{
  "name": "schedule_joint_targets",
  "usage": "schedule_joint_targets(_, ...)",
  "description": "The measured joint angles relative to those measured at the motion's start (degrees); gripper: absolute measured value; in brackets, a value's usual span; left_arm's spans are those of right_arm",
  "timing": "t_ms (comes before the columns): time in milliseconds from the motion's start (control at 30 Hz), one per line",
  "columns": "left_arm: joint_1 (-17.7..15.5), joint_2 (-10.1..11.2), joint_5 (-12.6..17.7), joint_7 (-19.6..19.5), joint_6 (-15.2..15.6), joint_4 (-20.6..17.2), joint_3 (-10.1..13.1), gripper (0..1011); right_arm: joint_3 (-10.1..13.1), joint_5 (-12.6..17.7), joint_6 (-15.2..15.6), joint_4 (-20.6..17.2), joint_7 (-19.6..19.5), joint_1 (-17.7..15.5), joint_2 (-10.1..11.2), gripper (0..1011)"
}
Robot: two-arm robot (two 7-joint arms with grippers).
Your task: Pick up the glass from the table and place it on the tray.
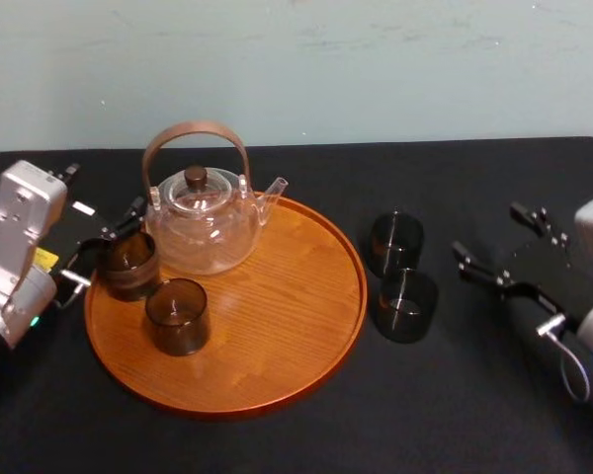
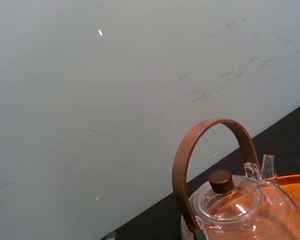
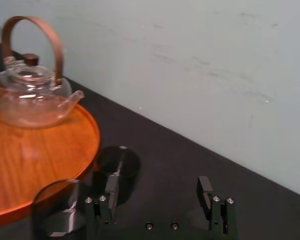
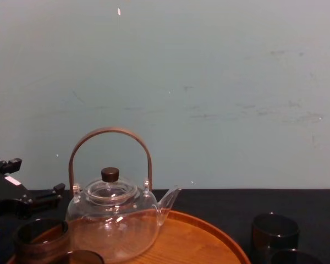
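Two dark glasses stand on the black table just right of the round wooden tray. My right gripper hangs open to their right, apart from them; in the right wrist view its fingers point past the far glass and the near glass. Two more dark glasses sit on the tray's left part. My left gripper is open at the left one, its fingertips higher than the glass's rim.
A glass teapot with a brown arched handle and a dark lid knob stands at the back of the tray, close to the left gripper. A pale wall closes off the table's far edge. Bare black cloth stretches along the front.
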Motion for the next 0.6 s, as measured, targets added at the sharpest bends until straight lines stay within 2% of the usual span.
schedule_joint_targets(300, 0.0, 0.0, 0.0, 0.0, 0.0, 0.0, 0.0, 1001, 1.9, 0.9, -0.7, -4.8, 2.4, -5.8, 1.9, 1002)
schedule_joint_targets(600, 0.0, 0.0, 0.0, 0.0, 0.0, 0.0, 0.0, 1001, 1.7, 1.4, 0.2, -6.4, 5.6, -7.9, 2.0, 1002)
